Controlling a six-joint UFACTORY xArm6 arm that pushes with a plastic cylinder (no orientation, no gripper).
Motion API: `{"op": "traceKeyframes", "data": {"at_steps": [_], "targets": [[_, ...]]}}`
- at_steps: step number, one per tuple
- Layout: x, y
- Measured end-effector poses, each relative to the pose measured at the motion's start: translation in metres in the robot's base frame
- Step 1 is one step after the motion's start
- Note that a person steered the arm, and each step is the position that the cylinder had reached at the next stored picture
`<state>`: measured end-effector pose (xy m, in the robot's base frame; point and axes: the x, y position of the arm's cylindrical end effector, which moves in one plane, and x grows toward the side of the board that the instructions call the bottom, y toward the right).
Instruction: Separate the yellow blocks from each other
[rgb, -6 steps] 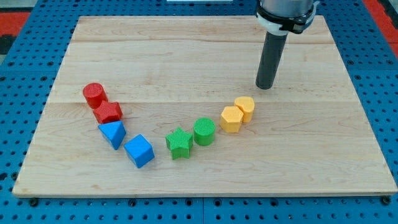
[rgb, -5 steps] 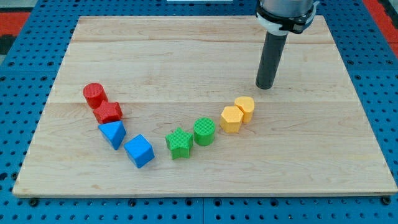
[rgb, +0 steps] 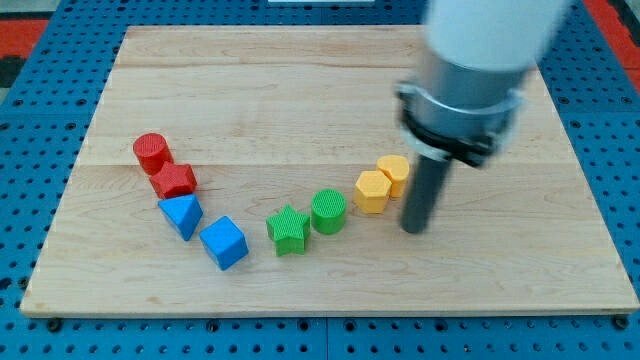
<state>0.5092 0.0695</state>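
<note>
Two yellow blocks touch each other right of the board's middle: a yellow hexagonal block (rgb: 371, 191) and a yellow heart-shaped block just up and right of it. My tip (rgb: 413, 230) rests on the board just right of and below the two yellow blocks, a small gap away from them. The arm's body above the rod is blurred.
A green cylinder (rgb: 328, 211) and a green star (rgb: 288, 230) lie left of the yellow blocks. Further left are a blue cube (rgb: 223, 243), a blue triangle (rgb: 181, 214), a red star-like block (rgb: 174, 181) and a red cylinder (rgb: 151, 153). The wooden board (rgb: 300, 90) sits on blue pegboard.
My tip has moved from above the yellow blocks down toward the view's bottom, to their lower right. No block has moved.
</note>
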Motion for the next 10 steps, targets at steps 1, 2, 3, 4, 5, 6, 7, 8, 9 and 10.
{"op": "traceKeyframes", "data": {"at_steps": [1, 2, 3, 4, 5, 6, 7, 8, 9, 10], "targets": [[-0.065, -0.005], [-0.076, 0.014], [-0.059, 0.02], [-0.073, 0.03], [-0.076, 0.03], [-0.056, 0.039], [0.01, 0.027], [0.075, -0.011], [0.109, -0.064], [0.099, -0.172]]}}
